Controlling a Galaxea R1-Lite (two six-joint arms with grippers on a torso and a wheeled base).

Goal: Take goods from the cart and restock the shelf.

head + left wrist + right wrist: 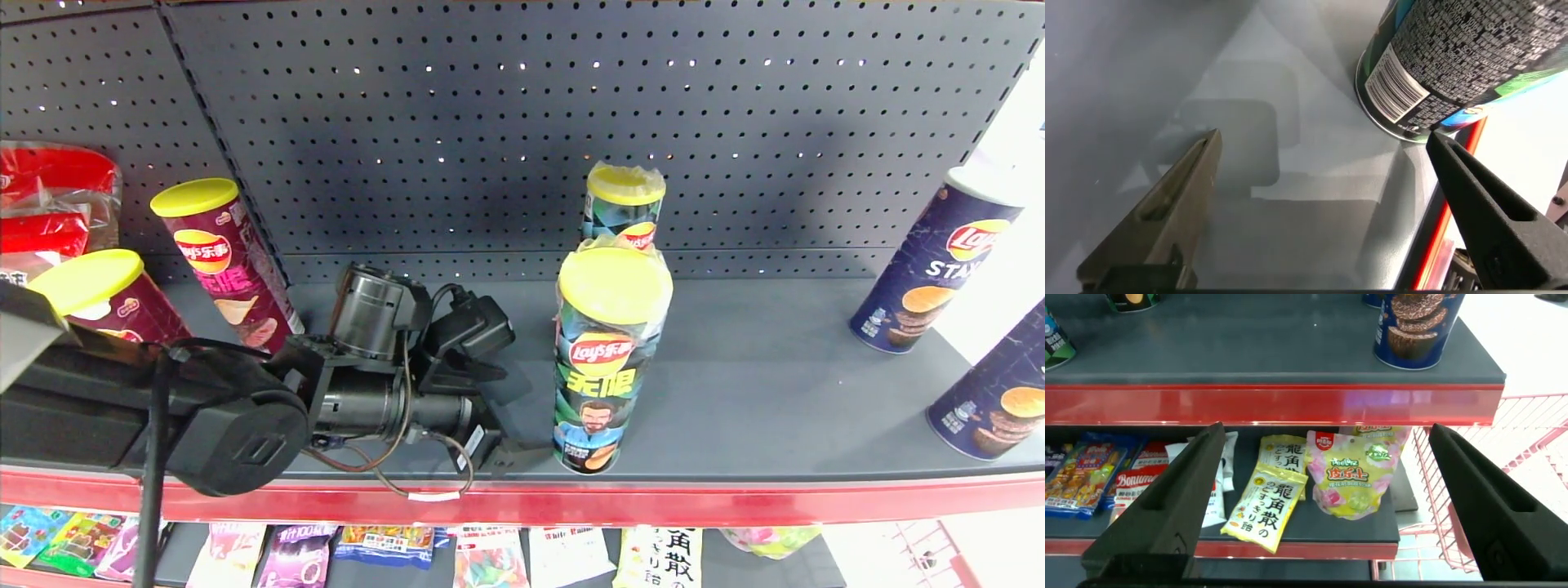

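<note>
**On the grey shelf, left jaws wide beside the green can**

- Left gripper (pixel 1327 204): jaws spread wide, nothing between them but bare shelf (pixel 775 384)
- Green chip can (pixel 608 359): upright near the shelf's red front strip (pixel 653 498). It stands just past one fingertip (pixel 1437 145) and outside the gap. Cannot tell whether tip and can touch
- Second green can (pixel 624 208): upright, farther beyond the jaws, behind the first, close to the pegboard
- Two maroon cans (pixel 224 261), yellow lids: back alongside the left arm, well behind its jaws
- Right gripper (pixel 1331 510): jaws wide, empty, held out in front of the shelving
- Ahead of the right jaws, on the lower shelf (pixel 1315 531): a yellow sweet bag (pixel 1270 502) and, just beside it, a green-pink bag (pixel 1355 469)
- Above those jaws: a blue can (pixel 1417 327) on the grey shelf
- Red wire cart (pixel 1511 449): off to one finger's outer side
</note>
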